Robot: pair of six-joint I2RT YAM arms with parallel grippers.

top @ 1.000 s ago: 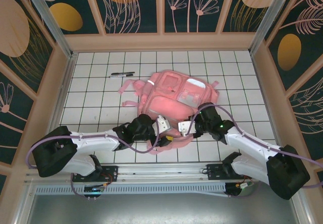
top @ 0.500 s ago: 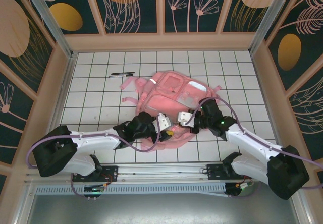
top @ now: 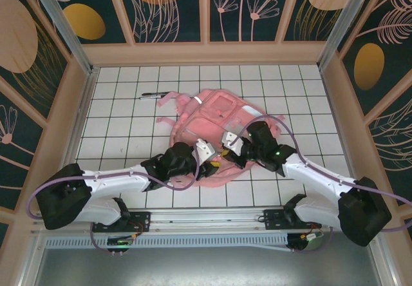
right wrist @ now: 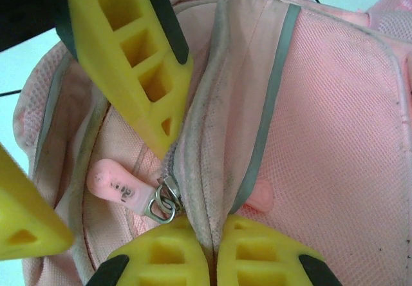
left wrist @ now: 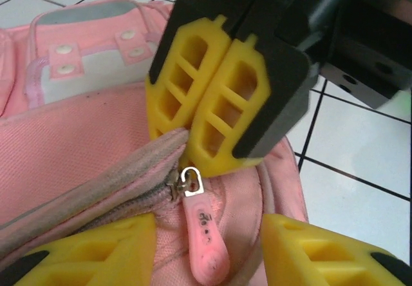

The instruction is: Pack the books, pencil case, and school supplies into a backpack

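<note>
Top external view: the backpack lies flat at the middle of the table, and both arms reach in over its near edge. Two pens lie loose on the tiles at the far left, just beside a strap and outside the bag.

Tool state:
- Right gripper: fingers pressed together, pinching the fabric edge beside the zip. In the right wrist view the seam runs up from between its two pads.
- Left gripper: jaws apart, holding nothing. In the left wrist view the pink zip pull lies between its fingers without touching either. The metal slider sits just below the tips of the right gripper.

Progress, as judged from this layout:
1. Done: the bag is pinned at the zip by the right gripper, and the left gripper is lined up around the pull.
2. Not done: the pull is not gripped. The zip track leading away from the slider looks shut along the length that can be seen, so the compartment appears unopened.
3. Not done: the pens are not packed.
4. Unknown: whether the books or the case are already inside cannot be told.

Overall the task looks to be at an early stage. Opening the zip comes first, then loading the items, with the pens the farthest reach from either arm.
</note>
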